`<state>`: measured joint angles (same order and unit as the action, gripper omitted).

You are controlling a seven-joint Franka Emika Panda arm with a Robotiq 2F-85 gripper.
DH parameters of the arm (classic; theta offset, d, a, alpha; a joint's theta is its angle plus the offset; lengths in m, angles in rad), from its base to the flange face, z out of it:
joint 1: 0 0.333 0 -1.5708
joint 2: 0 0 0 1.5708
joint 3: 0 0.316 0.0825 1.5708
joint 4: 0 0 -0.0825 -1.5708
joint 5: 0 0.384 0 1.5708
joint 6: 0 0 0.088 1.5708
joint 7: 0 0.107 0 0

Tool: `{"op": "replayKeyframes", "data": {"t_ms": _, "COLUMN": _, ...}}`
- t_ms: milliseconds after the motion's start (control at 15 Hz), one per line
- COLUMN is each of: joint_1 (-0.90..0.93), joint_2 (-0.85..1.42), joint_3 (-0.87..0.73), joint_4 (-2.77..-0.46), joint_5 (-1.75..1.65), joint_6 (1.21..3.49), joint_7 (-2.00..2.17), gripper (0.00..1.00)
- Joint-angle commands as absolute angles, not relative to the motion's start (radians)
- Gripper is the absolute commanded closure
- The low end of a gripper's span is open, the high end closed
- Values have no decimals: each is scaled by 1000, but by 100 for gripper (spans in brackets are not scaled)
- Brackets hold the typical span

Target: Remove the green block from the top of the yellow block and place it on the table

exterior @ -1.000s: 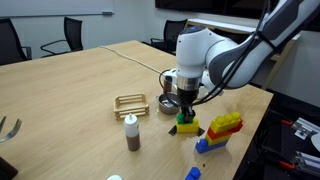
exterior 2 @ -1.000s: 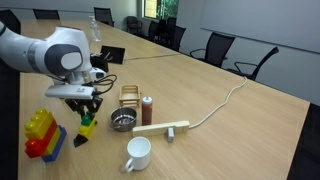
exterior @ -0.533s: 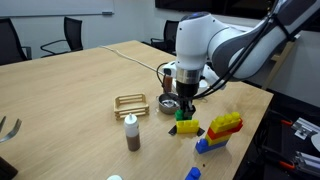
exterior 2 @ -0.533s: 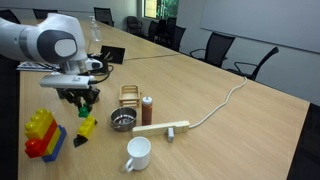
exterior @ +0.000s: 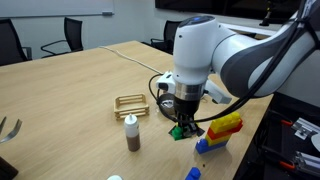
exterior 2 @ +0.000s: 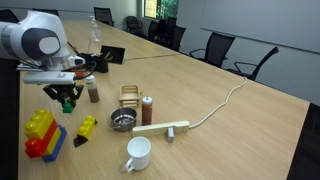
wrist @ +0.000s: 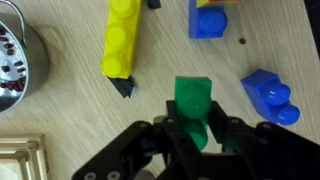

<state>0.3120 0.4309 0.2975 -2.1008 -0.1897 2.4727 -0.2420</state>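
Green block off the yellow one, held for set-down
In the wrist view the yellow block [wrist: 120, 40] lies on the table [wrist: 80, 120]; right of it the gripper [wrist: 195, 128] is clamped on the green block [wrist: 192, 100], raised off the wood, and a blue brick [wrist: 270, 97] sits further right of the yellow block. Lower straight onto the bare wood between them, level, and release only once the block rests flat

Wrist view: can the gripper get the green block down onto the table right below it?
Probably yes. The gripper holds the green block above bare table; the yellow block and the blue bricks lie off to the sides, clear of it.
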Motion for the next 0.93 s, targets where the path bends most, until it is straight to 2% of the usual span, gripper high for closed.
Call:
{"op": "replayKeyframes", "data": {"t_ms": 0, "joint_1": 333, "joint_2": 520, "joint_3": 303, "joint_4": -2036, "joint_5": -212, "joint_6": 2495, "joint_7": -285, "gripper": 90}}
{"op": "replayKeyframes", "data": {"t_ms": 467, "joint_1": 353, "joint_2": 652, "joint_3": 305, "joint_4": -1965, "joint_5": -219, "joint_6": 2517, "joint_7": -328, "gripper": 90}}
{"op": "replayKeyframes", "data": {"t_ms": 533, "joint_1": 355, "joint_2": 654, "joint_3": 302, "joint_4": -1965, "joint_5": -225, "joint_6": 2518, "joint_7": -328, "gripper": 80}}
{"op": "replayKeyframes", "data": {"t_ms": 600, "joint_1": 353, "joint_2": 654, "joint_3": 304, "joint_4": -1964, "joint_5": -223, "joint_6": 2518, "joint_7": -331, "gripper": 46}}
{"op": "replayKeyframes", "data": {"t_ms": 867, "joint_1": 337, "joint_2": 610, "joint_3": 318, "joint_4": -1976, "joint_5": -206, "joint_6": 2521, "joint_7": -333, "gripper": 20}}
